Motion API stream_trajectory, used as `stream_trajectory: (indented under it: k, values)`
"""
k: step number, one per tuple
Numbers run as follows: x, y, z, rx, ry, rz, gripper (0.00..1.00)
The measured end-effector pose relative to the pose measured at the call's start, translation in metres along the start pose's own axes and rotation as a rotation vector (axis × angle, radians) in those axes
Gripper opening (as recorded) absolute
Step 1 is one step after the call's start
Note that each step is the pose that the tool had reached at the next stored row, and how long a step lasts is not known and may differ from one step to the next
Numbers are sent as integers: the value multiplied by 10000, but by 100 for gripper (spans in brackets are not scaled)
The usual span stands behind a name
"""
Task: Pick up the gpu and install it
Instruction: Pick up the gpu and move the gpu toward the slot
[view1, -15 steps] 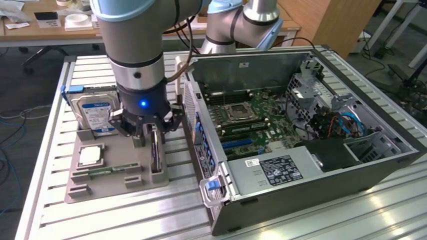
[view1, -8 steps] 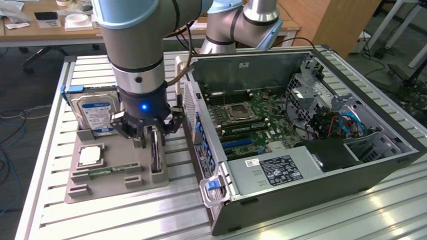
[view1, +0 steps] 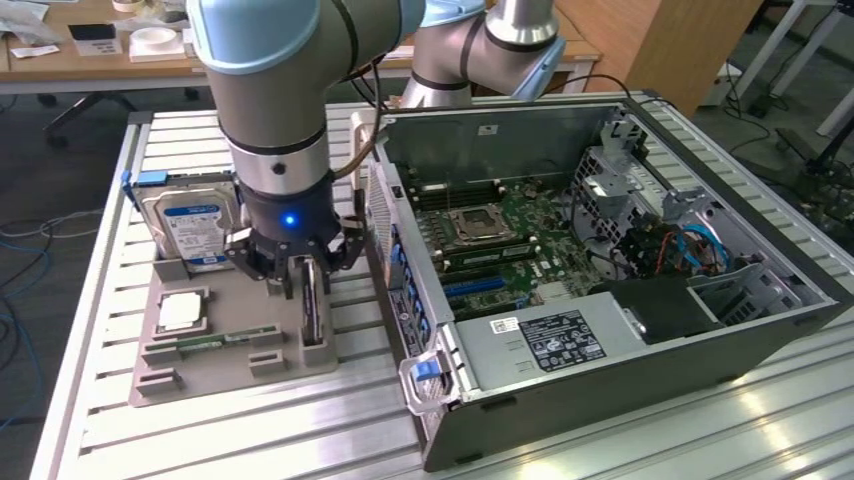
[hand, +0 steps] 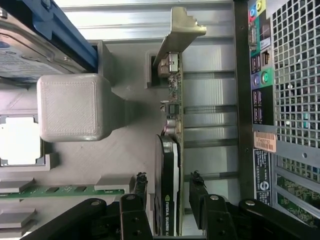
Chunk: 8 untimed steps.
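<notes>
Wrist view shows the fingers (hand: 142, 189) spread apart, the gpu (hand: 169, 170) standing on edge between them, untouched.

The exterior view looks down from high and at a slant onto the slatted table (view1: 200, 440). It stands far enough to take in the whole open computer case (view1: 601, 345) at the exterior view's right and the grey holder (view1: 214, 375) at its left. The camera on my wrist looks straight down along my gripper (hand: 169, 175), very near the holder (hand: 125, 150). Both views share the holder, the hard drive (view1: 187, 225) (hand: 25, 55), the gpu (view1: 311, 310) (hand: 167, 200) standing on its edge, and the rear wall of the case (hand: 295, 75).
</notes>
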<state>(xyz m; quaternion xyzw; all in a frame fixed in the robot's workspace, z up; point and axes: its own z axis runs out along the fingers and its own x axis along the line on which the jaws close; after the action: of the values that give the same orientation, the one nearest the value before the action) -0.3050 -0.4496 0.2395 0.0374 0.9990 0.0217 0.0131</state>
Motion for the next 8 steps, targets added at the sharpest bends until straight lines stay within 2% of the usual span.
stream_trajectory:
  k: [8]
  values:
    - [7, 66, 95, 0, 0, 0, 47]
